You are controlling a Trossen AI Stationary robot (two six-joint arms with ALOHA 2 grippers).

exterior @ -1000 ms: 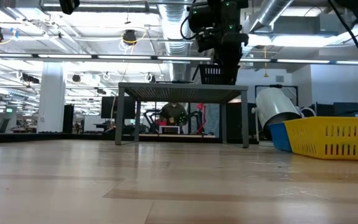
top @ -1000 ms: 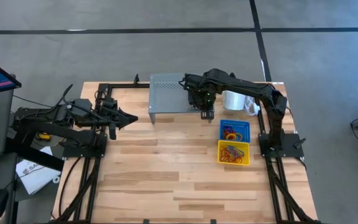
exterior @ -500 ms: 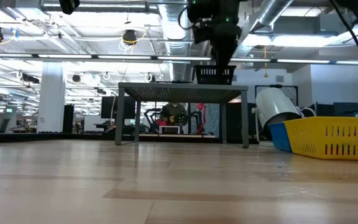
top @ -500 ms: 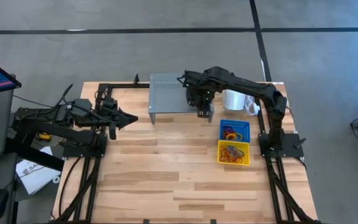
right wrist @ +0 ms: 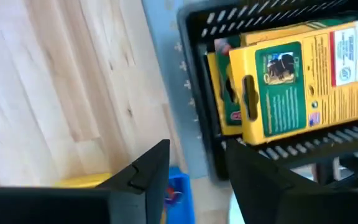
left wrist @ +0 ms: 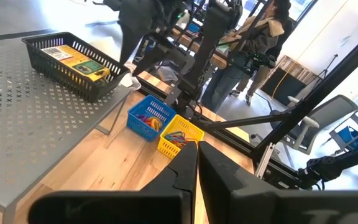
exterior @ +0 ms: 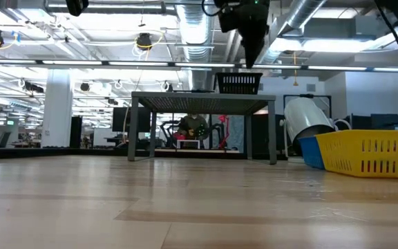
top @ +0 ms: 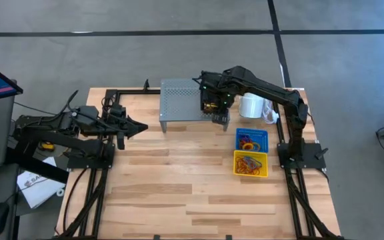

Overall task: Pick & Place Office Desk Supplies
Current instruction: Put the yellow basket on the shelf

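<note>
left arm: parked at the left edge of the desk [top: 179,193], unmoved since a second ago.
left gripper [top: 141,127]: hovers over the desk left of the shelf, its jaws closed on nothing; in its own wrist view the two fingers [left wrist: 180,180] meet edge to edge.
shelf [top: 179,99]: grey perforated metal, standing at the back of the desk; it has not shifted.
black basket [exterior: 239,83]: rests on the right end of the shelf top, with yellow-green crayon boxes [right wrist: 297,81] lying in it. a second ago the right arm's fingers reached down to it; now it stands free with clear air above.
right gripper [exterior: 249,43]: has risen since then and hangs above the black basket, apart from it. its jaws stand open and hold nothing; the right wrist view shows both fingers [right wrist: 143,169] spread with a gap between them, looking down on the basket's near wall.
hollow container [top: 251,105]: white, lying just right of the shelf, where it lay before.
blue basket [top: 252,139]: on the desk right of the shelf, in front of the container, with coloured loops [top: 248,143] inside; unchanged.
yellow basket [top: 251,164]: touching the blue basket's near side, also holding loops; unchanged.
room beyond: a person [left wrist: 244,53] stands past the desk's far side in the left wrist view.
</note>
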